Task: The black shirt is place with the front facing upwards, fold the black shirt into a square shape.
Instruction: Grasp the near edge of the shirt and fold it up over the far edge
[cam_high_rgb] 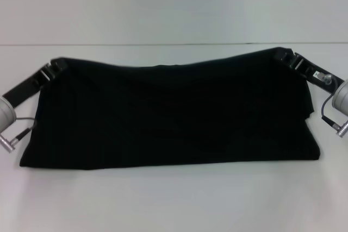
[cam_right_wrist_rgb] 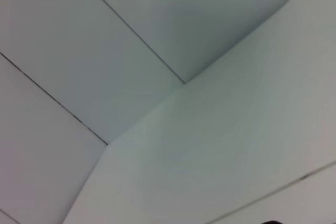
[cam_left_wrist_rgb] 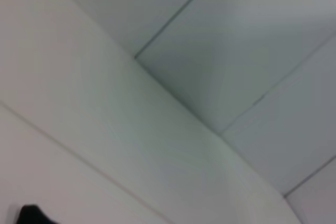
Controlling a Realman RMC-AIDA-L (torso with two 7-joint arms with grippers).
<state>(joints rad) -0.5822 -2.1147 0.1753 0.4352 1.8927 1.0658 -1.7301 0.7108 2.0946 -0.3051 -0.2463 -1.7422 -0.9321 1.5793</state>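
The white counter [cam_high_rgb: 174, 205] carries the black shirt [cam_high_rgb: 174, 118], which lies as a wide dark band across its middle, with bare counter in front and behind. Its long axis runs side to side, from the robot's left to its right. The near edge lies flat on the counter and fairly straight, while the far edge is raised at both ends and sags in the middle, so the cloth hangs like a shallow hammock between the two arms. No lettering or neck label shows on the upper face, so I cannot tell which end is the collar or which way the front points. I judge the step in hand to be spreading the shirt out, with the far edge lifted to be drawn away from the near edge. The next move calls for both arms to travel together at the same height and pace, keeping the edge taut so the sag does not wrinkle, then lowering it onto the counter away from the near edge. The left hand [cam_high_rgb: 54, 69] is at the far left corner and the right hand [cam_high_rgb: 288, 58] at the far right corner; each seems clamped on the shirt's raised corner. Both wrist views show only pale panels and a sliver of black.
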